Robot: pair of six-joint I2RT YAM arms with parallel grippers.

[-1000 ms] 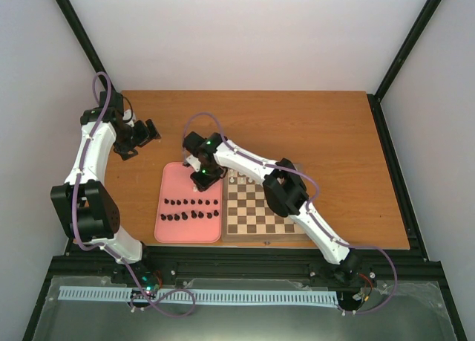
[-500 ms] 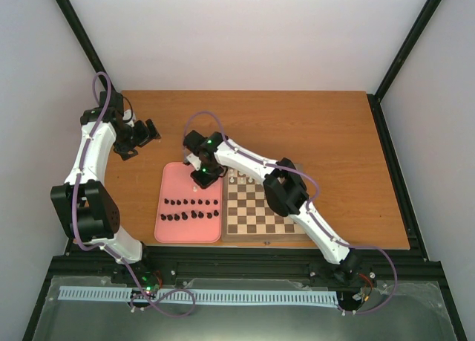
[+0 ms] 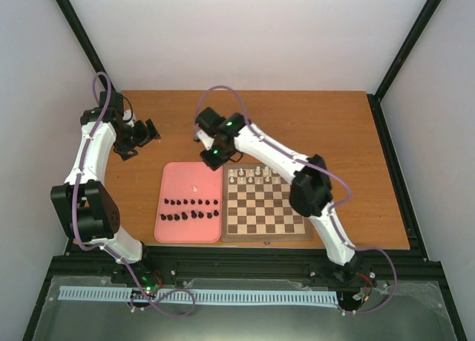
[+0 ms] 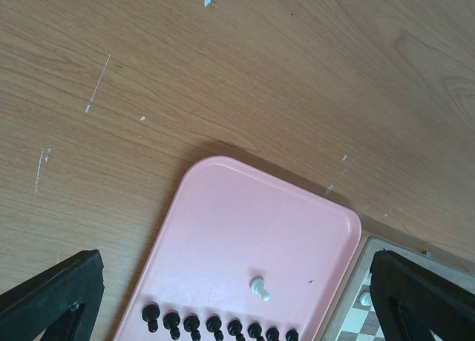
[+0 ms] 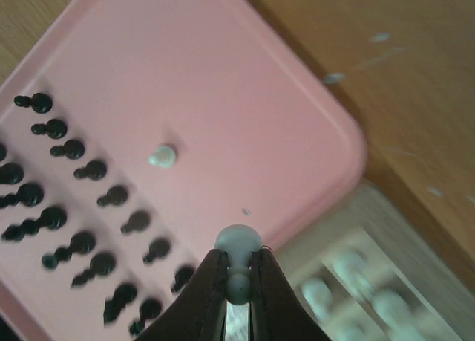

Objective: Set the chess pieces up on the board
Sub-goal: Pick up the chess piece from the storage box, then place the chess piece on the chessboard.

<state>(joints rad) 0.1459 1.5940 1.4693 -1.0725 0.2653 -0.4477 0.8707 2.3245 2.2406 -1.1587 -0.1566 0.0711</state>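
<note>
White pawn sits clamped in right claw.

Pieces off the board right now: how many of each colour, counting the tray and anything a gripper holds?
Black pieces on the tray: 16
Loose white piece on the tray: 1
Held white piece in the right gripper: 1
Total: 18
</note>
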